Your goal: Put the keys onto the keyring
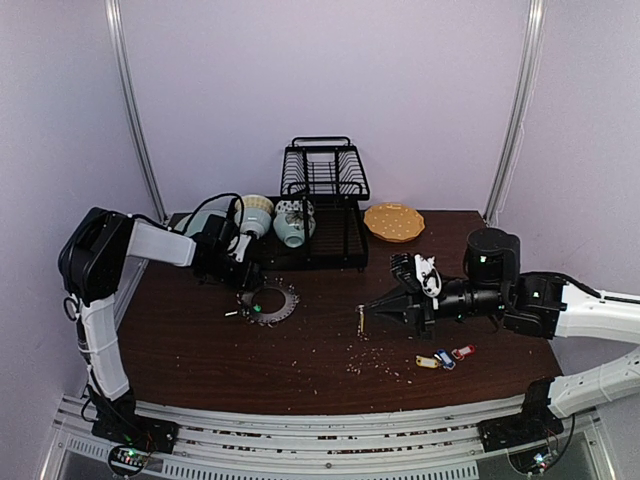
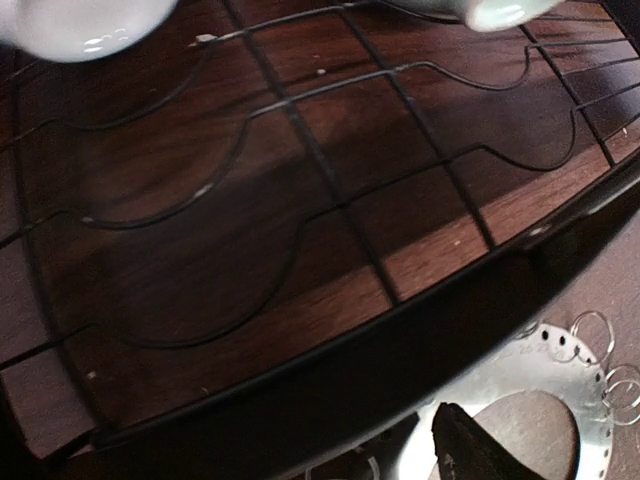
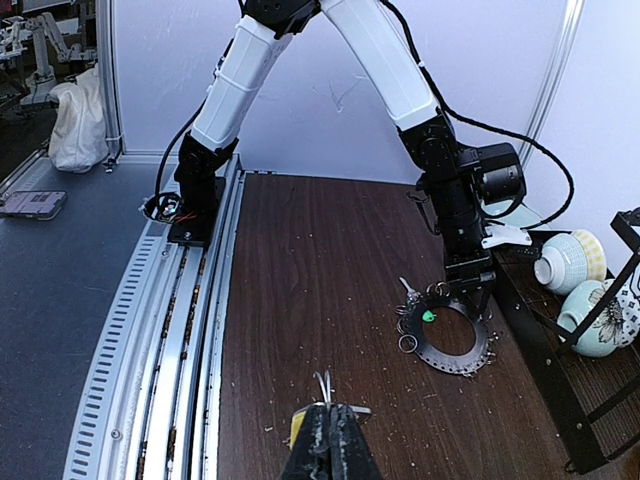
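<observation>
The right gripper (image 1: 368, 309) is clenched on a small metal key with a yellow plastic tag (image 1: 361, 320), held well apart from the flat grey ring-shaped keyring (image 3: 445, 364); a green-tagged key (image 3: 428, 316) seems hooked on already; three tagged keys (image 1: 445, 357) lie loose nearby, waiting; the left gripper (image 3: 470, 292) sits at the keyring's rim, grip unreadable.

Wooden table (image 1: 200, 350) bears keyring (image 1: 268, 303), keys (image 1: 445, 357), crumbs (image 1: 375, 352), rack (image 1: 325, 172), plate (image 1: 393, 221).
</observation>
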